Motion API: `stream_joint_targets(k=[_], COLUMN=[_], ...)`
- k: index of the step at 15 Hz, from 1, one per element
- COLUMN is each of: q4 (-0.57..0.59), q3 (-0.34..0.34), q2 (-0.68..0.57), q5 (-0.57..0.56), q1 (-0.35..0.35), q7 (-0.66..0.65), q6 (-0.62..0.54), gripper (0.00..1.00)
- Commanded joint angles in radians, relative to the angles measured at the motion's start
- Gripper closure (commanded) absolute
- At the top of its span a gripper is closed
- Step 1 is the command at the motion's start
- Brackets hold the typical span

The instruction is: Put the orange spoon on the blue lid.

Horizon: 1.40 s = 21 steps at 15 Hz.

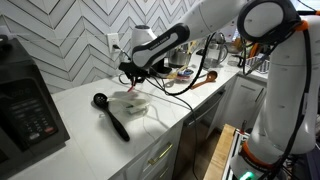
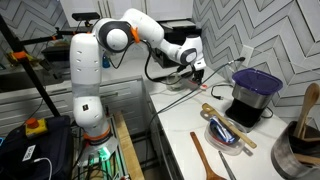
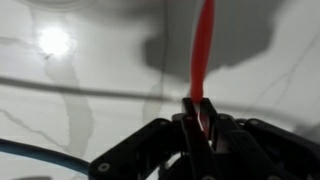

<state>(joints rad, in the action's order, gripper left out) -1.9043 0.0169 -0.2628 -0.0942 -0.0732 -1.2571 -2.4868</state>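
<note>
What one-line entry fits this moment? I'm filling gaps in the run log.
tool: shut on orange spoon | spoon: held above white counter | black ladle: lying on counter

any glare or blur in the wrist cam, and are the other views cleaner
Wrist view: a bright glare spot on the white counter, a soft dark shadow beside the orange spoon, and the gripper is dark and out of focus. Both exterior views are evenly lit, with no strong glare.

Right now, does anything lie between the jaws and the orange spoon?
Nothing. In the wrist view the gripper has its jaws closed directly on the orange spoon, which sticks out over the white counter.
</note>
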Motion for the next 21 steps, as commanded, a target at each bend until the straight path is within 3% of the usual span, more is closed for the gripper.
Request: stream_joint_targets(k=[1,4,5,10,13,16,19,21], q4=[-0.054,-0.077,-0.056,0.137,0.275,0.396,0.503,0.538], q3=[-0.005,-0.063,-0.054,0.031,0.125,0.216,0.263,0.241], q2=[0.086,0.164,0.178,0.191,0.137,0.099,0.067,0.063], q5=[0.012,0.12,0.108,0.061,-0.049,-0.177,-0.227,-0.112], q1=[-0.042,-0.044,-0.049,0.024,0.082,0.118,0.137,0.156], q7=[-0.041,0.033,0.007,-0.076,-0.142,-0.217,-0.185,-0.068], q6=[-0.171,-0.293,-0.331,-0.359,-0.33,-0.221,-0.004,0.16], gripper=[0.97,0.97,0.97,0.97,0.97,0.97,0.97,0.97])
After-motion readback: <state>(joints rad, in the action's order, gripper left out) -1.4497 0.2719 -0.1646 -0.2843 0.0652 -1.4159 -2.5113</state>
